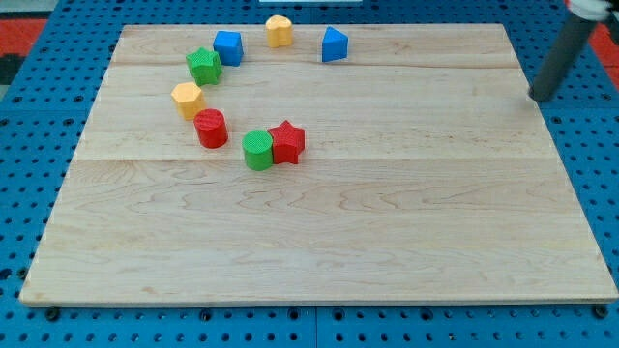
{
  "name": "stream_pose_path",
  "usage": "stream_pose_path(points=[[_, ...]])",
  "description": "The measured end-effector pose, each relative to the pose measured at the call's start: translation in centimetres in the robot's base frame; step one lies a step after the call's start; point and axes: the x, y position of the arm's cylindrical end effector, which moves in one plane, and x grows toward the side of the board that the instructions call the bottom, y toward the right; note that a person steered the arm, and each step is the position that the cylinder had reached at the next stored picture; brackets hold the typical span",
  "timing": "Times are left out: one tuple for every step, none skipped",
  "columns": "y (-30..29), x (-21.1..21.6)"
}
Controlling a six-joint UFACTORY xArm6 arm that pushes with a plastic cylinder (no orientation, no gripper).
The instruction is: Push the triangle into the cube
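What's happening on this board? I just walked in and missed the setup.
A robot arm with a plain rod is meant to push the blue triangle into the blue cube. Nothing is being touched: my tip sits at the view's right edge of the wooden board, far from every block. Triangle and cube lie apart near the view's top, with a yellow block between them and slightly higher.

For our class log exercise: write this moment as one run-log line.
tip: right edge, far from blocks | blue triangle: top, untouched | blue cube: left of it, apart | push: not begun
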Motion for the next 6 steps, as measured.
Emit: stream_pose_path(points=[[-7.4,-2.8],[-15.5,-3.1],[-14.1,-6.1],[-8.7,-11.1],[-13.8,-12.6],[-26.0,-12.0]])
